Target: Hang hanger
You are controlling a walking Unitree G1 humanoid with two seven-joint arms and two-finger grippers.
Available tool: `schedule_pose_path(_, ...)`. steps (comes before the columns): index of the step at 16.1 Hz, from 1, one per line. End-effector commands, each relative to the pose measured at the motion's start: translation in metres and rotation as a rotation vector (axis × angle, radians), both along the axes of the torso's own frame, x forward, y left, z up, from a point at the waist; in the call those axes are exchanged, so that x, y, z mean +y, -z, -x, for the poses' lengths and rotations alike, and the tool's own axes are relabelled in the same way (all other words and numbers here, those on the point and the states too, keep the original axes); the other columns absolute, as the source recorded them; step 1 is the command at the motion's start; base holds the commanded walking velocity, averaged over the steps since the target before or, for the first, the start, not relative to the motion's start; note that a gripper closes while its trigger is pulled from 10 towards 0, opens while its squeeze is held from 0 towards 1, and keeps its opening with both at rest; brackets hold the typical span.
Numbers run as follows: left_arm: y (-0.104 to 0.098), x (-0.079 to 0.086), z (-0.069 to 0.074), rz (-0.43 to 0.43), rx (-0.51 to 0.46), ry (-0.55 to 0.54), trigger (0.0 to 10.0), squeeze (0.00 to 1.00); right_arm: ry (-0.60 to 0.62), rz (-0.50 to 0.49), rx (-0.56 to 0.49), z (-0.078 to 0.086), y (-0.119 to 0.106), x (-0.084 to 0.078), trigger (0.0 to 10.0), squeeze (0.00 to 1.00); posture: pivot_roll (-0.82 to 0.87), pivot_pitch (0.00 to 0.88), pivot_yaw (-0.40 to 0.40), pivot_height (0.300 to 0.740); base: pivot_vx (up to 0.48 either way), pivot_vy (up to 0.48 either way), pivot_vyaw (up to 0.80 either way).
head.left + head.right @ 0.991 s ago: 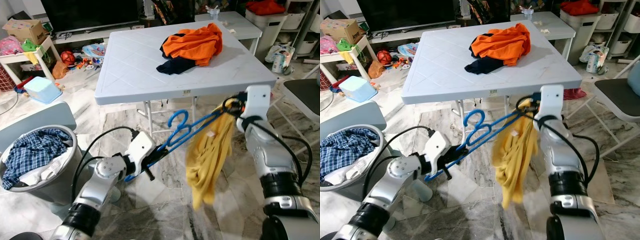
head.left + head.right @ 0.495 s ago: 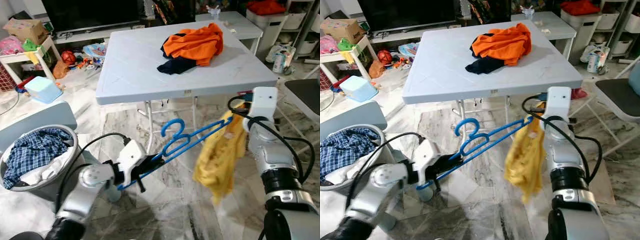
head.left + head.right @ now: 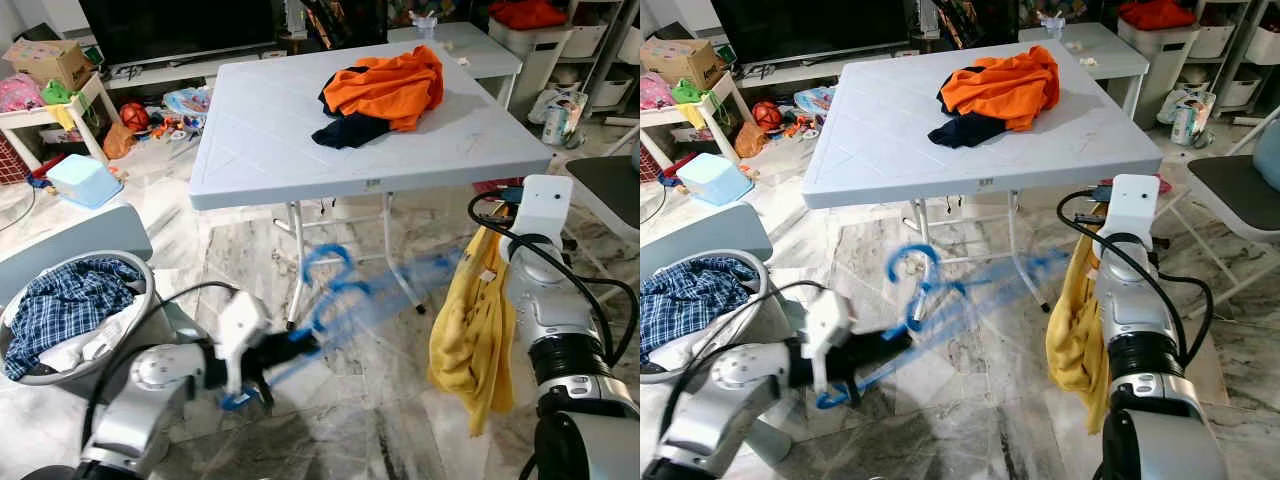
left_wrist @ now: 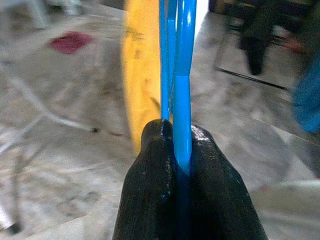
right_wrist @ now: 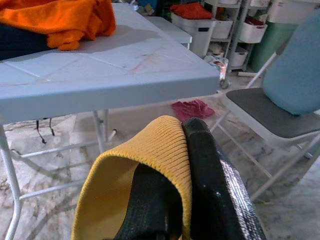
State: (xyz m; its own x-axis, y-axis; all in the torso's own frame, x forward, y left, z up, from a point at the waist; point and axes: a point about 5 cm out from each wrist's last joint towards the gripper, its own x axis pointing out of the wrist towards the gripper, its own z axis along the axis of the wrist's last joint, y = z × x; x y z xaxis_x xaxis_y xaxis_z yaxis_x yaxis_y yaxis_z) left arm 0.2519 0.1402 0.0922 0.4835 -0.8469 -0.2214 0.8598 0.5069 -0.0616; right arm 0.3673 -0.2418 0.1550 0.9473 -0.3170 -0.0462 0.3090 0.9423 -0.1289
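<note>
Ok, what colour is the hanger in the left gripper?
Blue. The hanger shows sharpest in the left wrist view, pinched in the left gripper.

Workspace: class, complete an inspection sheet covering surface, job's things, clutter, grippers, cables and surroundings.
Surface: white table bearing orange and navy clothes.
Job's things: blue hanger, blurred; yellow shirt hanging from right gripper.
Clutter: toys and blue tub on floor.
Grippers: left gripper shut on hanger; right gripper pinching shirt's ribbed edge.
Cables: black cables along both arms.
Surroundings: basket of laundry, chair, TV.
</note>
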Motion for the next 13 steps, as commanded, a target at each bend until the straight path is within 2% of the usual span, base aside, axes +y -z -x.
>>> schedule_pose_path(1,-0.001,0.021,-0.008,-0.032,-0.052,-0.176,0.0,0.00,0.022,0.011,-0.048,0.001,-0.009,-0.008,0.0,0.00,-0.13,0.000,0.057,0.740,0.000,0.000,0.00)
schedule_pose_path(3,0.000,0.037,-0.016,-0.023,-0.085,-0.404,0.0,0.00,0.021,0.021,-0.045,0.006,-0.005,-0.013,0.0,0.00,-0.13,0.000,0.054,0.740,0.000,0.000,0.00)
schedule_pose_path(4,-0.001,0.042,-0.021,-0.019,-0.098,-0.518,2.0,0.00,0.006,0.016,-0.047,0.007,-0.003,-0.013,0.0,0.00,-0.13,0.000,0.053,0.740,0.000,0.000,0.00)
schedule_pose_path(5,-0.005,0.044,-0.026,-0.039,-0.156,-0.638,4.4,0.00,-0.050,-0.023,-0.064,0.009,-0.002,-0.008,0.0,0.00,-0.12,0.000,0.051,0.740,0.000,0.000,0.00)
schedule_pose_path(6,-0.008,0.042,-0.029,-0.028,-0.177,-0.670,7.6,0.00,-0.086,-0.035,-0.082,0.010,-0.003,-0.005,0.0,0.00,-0.12,0.000,0.051,0.740,0.000,0.000,0.00)
schedule_pose_path(7,-0.016,0.036,-0.034,0.001,-0.240,-0.739,10.0,0.00,-0.182,-0.072,-0.128,0.014,-0.006,0.004,1.5,0.00,-0.12,0.000,0.051,0.740,0.000,0.000,0.00)
schedule_pose_path(8,-0.019,0.036,-0.036,-0.010,-0.271,-0.772,10.0,0.00,-0.216,-0.087,-0.141,0.016,-0.007,0.007,2.6,0.00,-0.12,0.000,0.051,0.740,0.000,0.000,0.00)
schedule_pose_path(9,-0.025,0.031,-0.045,0.005,-0.309,-0.870,10.0,0.00,-0.350,-0.061,-0.150,0.023,-0.010,0.019,8.8,0.00,-0.12,0.000,0.045,0.740,0.000,0.000,0.00)
schedule_pose_path(10,-0.026,0.028,-0.047,0.006,-0.319,-0.899,10.0,0.00,-0.410,-0.067,-0.134,0.028,-0.007,0.024,10.0,0.00,-0.12,0.000,0.055,0.740,0.000,0.000,0.00)
schedule_pose_path(12,-0.044,0.027,-0.048,0.074,-0.368,-0.968,10.0,0.00,-0.487,-0.083,-0.174,0.042,-0.021,0.028,10.0,0.00,-0.13,0.000,0.058,0.740,0.000,0.000,0.00)
schedule_pose_path(13,-0.047,0.025,-0.044,0.065,-0.406,-0.972,10.0,0.00,-0.502,-0.076,-0.182,0.052,-0.022,0.029,10.0,0.00,-0.13,0.000,0.053,0.740,0.000,0.000,0.00)
